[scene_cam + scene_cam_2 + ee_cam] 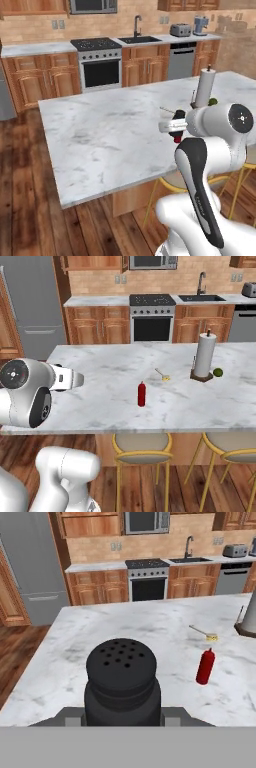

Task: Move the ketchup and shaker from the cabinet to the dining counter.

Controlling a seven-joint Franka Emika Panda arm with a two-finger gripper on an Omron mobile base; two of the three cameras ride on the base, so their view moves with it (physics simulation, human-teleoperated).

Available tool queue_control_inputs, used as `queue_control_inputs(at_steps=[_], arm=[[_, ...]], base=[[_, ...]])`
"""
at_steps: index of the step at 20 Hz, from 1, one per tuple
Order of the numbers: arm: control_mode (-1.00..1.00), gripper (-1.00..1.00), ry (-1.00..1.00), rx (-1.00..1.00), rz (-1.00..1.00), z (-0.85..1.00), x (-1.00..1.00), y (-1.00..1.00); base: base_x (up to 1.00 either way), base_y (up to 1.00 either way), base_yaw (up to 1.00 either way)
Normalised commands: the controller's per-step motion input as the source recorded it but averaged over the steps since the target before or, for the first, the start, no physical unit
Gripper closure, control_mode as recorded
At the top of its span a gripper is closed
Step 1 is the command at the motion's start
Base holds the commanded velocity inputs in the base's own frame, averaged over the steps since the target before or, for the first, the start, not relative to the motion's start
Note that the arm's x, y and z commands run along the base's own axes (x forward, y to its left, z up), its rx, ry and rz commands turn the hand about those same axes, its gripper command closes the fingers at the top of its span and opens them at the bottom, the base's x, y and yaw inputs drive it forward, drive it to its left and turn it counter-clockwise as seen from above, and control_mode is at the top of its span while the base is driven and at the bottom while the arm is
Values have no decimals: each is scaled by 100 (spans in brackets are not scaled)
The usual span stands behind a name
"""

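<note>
Holding the small black perforated-top shaker (123, 682) in closed jaws, we see the slim red ketchup bottle (142, 394) upright on the white veined marble dining counter (100, 391).

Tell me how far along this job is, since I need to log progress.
Done: the ketchup stands upright on the dining counter. In hand: the tool is shut on the shaker, held above the counter's near edge. Left: setting the shaker down on the counter.
</note>
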Motion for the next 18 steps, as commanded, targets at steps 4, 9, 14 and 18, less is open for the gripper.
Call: queue_control_inputs(at_steps=[4,9,14,18], arm=[[100,100,0,0,0,0,0,0],[100,100,0,0,0,0,0,0],[100,100,0,0,0,0,0,0],[100,100,0,0,0,0,0,0]], base=[[39,-43,8],[46,-33,5],[47,-28,4],[31,-21,1]])
